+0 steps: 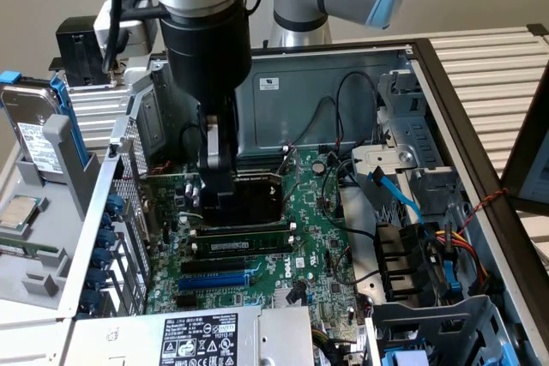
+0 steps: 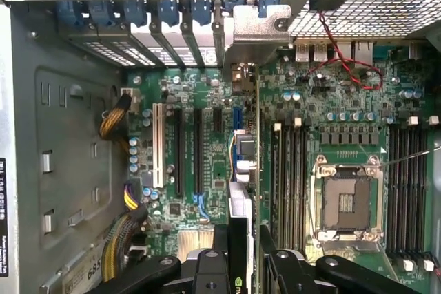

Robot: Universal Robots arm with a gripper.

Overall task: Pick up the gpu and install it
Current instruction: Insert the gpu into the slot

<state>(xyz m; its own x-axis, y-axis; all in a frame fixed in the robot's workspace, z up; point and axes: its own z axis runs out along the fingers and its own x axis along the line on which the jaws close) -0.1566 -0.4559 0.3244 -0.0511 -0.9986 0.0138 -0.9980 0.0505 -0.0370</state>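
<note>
- Nearest the wrist camera, two black fingers (image 2: 219,256) are clamping the gpu (image 2: 242,201) between them. The card is showing edge-on over the green motherboard (image 2: 207,98).
- The gpu's silver bracket (image 2: 260,32) is reaching the rear slot openings of the case (image 2: 69,170).
- The wrist view is showing yellow-and-black cables (image 2: 114,118), long expansion slots (image 2: 180,149), then an open processor socket (image 2: 344,201).
- The exterior view is showing, from its left, a hard drive (image 1: 34,139) in a blue holder, the arm (image 1: 202,6) reaching down into the case, and a slatted worktop (image 1: 489,57).
- There the arm is covering much of the gpu, which is appearing as a dark block just above the memory sticks (image 1: 240,242).
- Whether the card's lower edge is touching a slot, I cannot tell.
</note>
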